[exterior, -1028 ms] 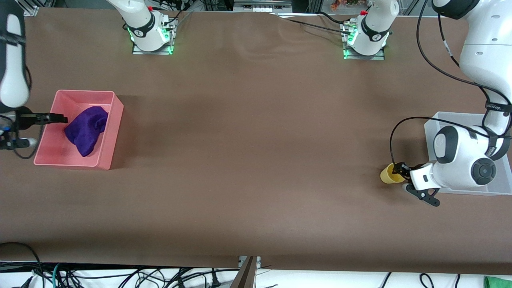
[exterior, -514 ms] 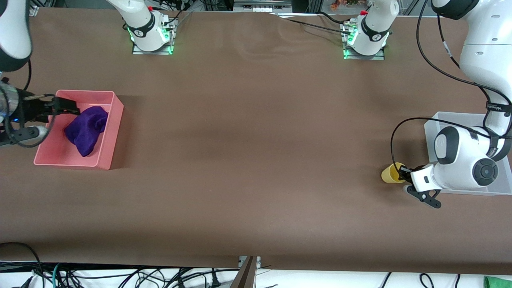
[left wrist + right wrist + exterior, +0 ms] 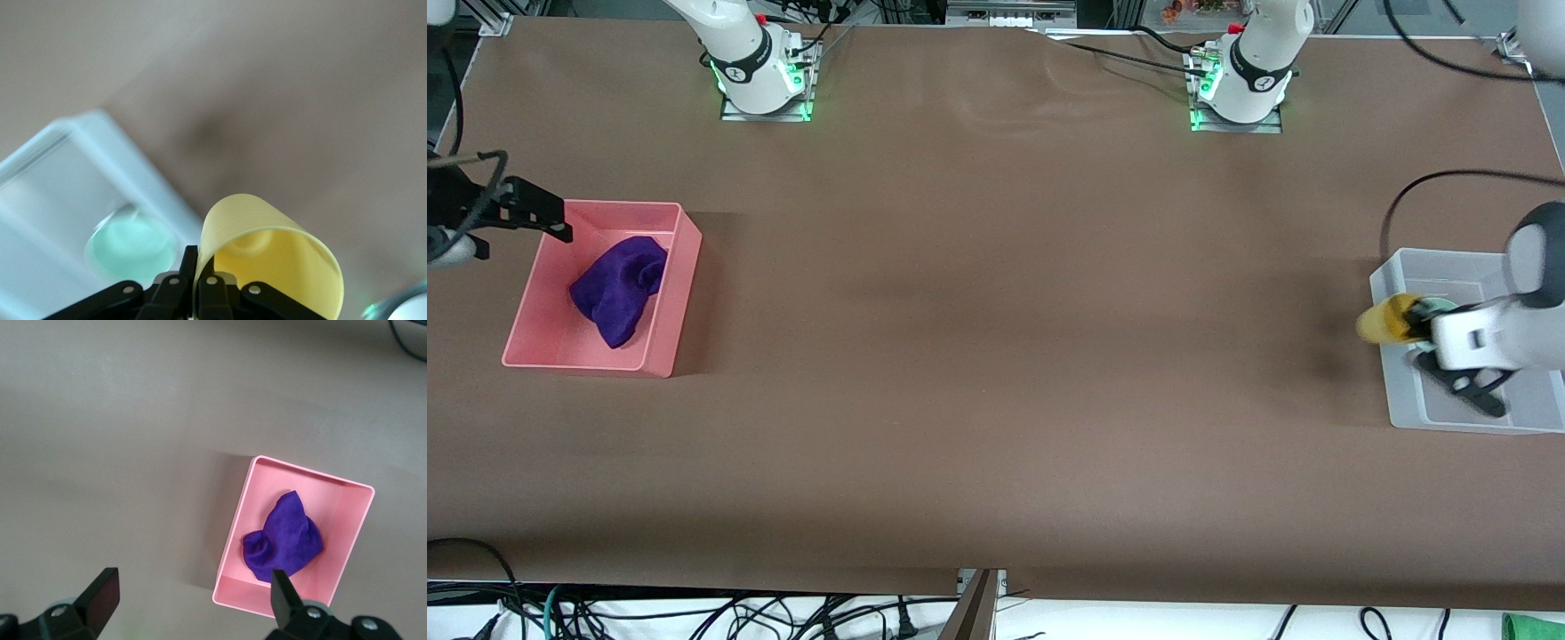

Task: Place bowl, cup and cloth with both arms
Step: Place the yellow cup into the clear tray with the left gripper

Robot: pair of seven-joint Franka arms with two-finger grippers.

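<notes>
Brown table [image 3: 996, 356]: left gripper [image 3: 200, 273], pinching the cup [image 3: 1383, 322] by its rim over the clear bin [image 3: 1383, 276] holding the bowl [image 3: 130, 245], might drop it askew; right gripper [image 3: 190, 597] hangs spread above the pink bin [image 3: 667, 293] with the cloth [image 3: 618, 289].

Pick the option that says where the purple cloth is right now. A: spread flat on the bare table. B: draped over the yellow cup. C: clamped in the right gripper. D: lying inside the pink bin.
D: the cloth lies bunched inside the pink bin, while the right gripper hangs open and empty over the bin's edge.
</notes>
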